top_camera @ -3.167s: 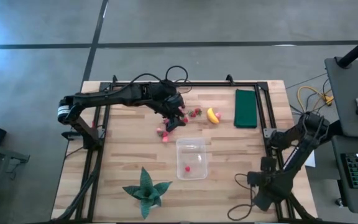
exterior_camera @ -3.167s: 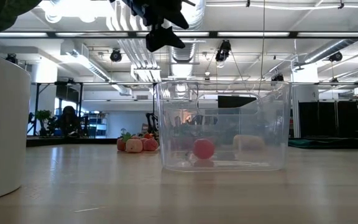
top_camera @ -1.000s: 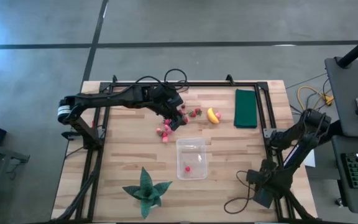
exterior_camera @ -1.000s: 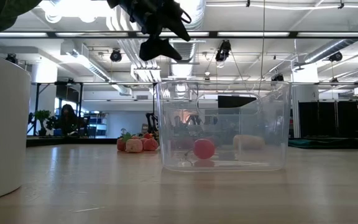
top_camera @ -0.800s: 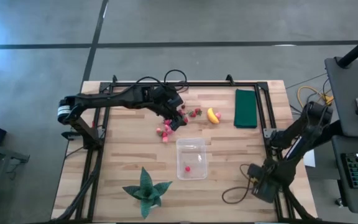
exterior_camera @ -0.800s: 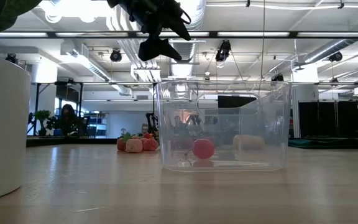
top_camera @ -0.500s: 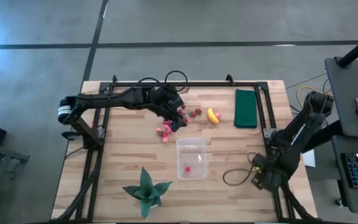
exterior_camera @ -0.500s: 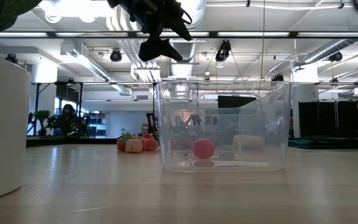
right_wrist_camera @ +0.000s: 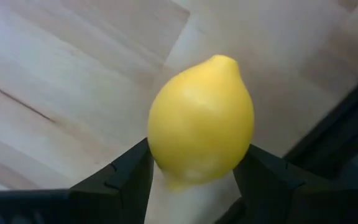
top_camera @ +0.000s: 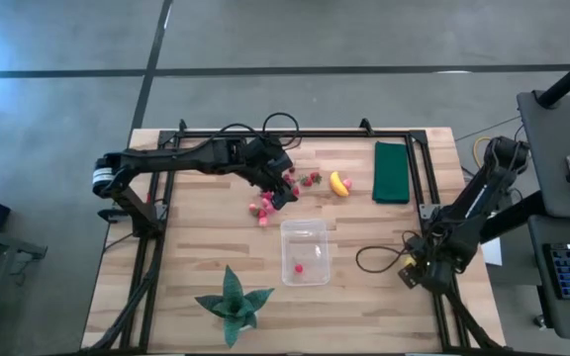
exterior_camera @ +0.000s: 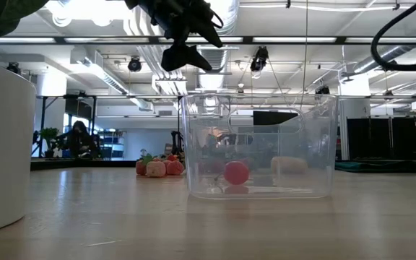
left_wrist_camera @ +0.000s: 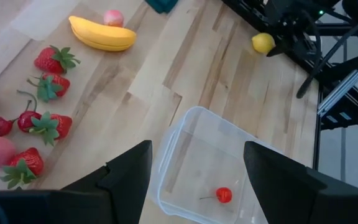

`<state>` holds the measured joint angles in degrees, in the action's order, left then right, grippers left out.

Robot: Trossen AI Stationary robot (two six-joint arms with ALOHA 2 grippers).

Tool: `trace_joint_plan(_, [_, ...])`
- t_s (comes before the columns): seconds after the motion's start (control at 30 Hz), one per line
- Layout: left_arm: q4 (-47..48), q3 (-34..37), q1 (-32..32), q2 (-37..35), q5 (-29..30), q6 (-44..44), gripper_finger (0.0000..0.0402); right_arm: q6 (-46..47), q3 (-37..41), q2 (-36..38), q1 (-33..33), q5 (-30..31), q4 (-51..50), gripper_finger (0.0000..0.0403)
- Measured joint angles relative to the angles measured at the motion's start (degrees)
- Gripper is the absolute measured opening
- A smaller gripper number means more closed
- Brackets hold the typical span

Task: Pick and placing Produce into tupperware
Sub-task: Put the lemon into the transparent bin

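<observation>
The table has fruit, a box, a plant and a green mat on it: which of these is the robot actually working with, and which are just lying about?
Part of the job:
- strawberries and cherries
- banana
- lemon, gripped in the right claw
- clear tupperware, one cherry inside
- left claw, open above the pile

Just lying about:
- green spiky plant
- dark green mat
</observation>
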<state>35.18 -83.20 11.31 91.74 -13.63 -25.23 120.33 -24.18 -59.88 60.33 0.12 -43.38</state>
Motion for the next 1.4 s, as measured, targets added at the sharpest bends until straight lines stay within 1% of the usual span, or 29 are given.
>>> trace_joint_plan(0.23, [0.07,0.11,0.02,0.00,0.02,0.04,0.0240,0.22,-0.99,-1.07,-0.01,0.15,-0.10,0.0201])
trace_joint_plan(0.37, [0.09,0.11,0.02,0.00,0.04,0.07,0.0240,2.90,-2.01,-0.97,-0.01,0.34,-2.19,0.0201])
trace_joint_plan(0.57, [0.09,0.11,0.02,0.00,0.04,0.09,0.0240,5.93,-4.25,-1.05,-0.34,4.10,-5.46,0.0204])
trace_joint_plan(0.7, [0.07,0.13,0.02,0.00,0.04,0.52,0.0240,6.28,-4.72,-1.04,-1.44,5.04,-5.91,0.0228])
trace_joint_plan(0.93, [0.29,0.13,0.03,0.00,0.04,0.58,0.0240,6.76,-4.72,-2.73,-4.26,5.02,-6.56,0.0288])
trace_joint_plan(1.07, [0.88,0.13,0.04,0.00,0.02,0.68,0.0240,6.75,-4.70,-4.20,-6.20,4.28,-6.29,0.0312])
trace_joint_plan(1.17, [1.89,0.23,0.03,0.00,0.04,1.73,0.0240,6.73,-4.70,-5.45,-7.12,3.99,-5.41,0.0319])
trace_joint_plan(1.27, [1.86,0.58,0.03,0.00,0.02,2.03,0.0240,5.59,-5.10,-6.65,-7.12,3.95,-5.42,0.0317])
trace_joint_plan(1.4, [1.86,1.67,0.02,0.00,0.02,2.01,0.0240,-1.15,-6.57,-7.28,-7.12,3.83,-5.71,0.0309])
